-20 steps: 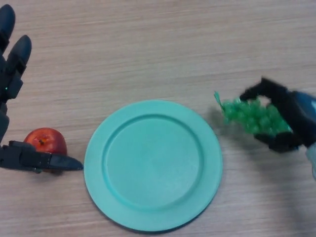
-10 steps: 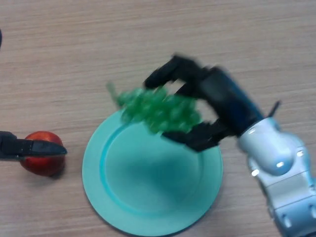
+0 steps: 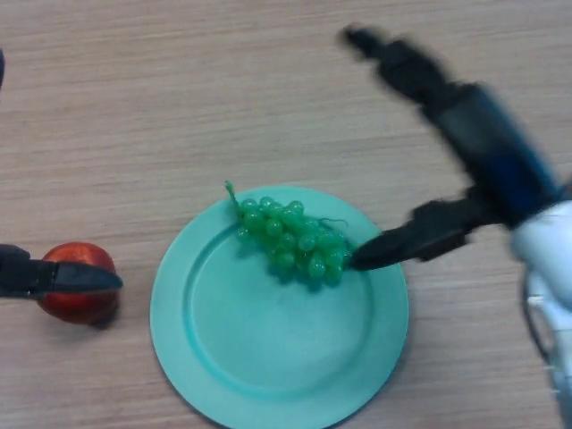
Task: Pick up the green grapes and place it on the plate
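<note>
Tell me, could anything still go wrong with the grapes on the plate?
Maybe. The right hand is open, but whether its thumb tip touches the green grapes cannot be told, nor whether pulling away could drag them. The bunch lies near the upper edge of the plate, its stem poking over the rim, so a nudge might roll it off. The left hand is by the apple.

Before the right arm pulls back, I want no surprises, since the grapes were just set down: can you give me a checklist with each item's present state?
1. Green grapes lie on the plate: ok, on its upper half.
2. Right hand has let go: ok, fingers spread wide, none curled round the bunch.
3. Hand is free of the bunch: unclear, the thumb tip shows at the bunch's right end; contact cannot be told.
4. Whole bunch is inside the rim: not ok, the stem tip reaches the upper left rim.
5. Left hand is out of the way: ok, over the red apple, left of the plate.
</note>
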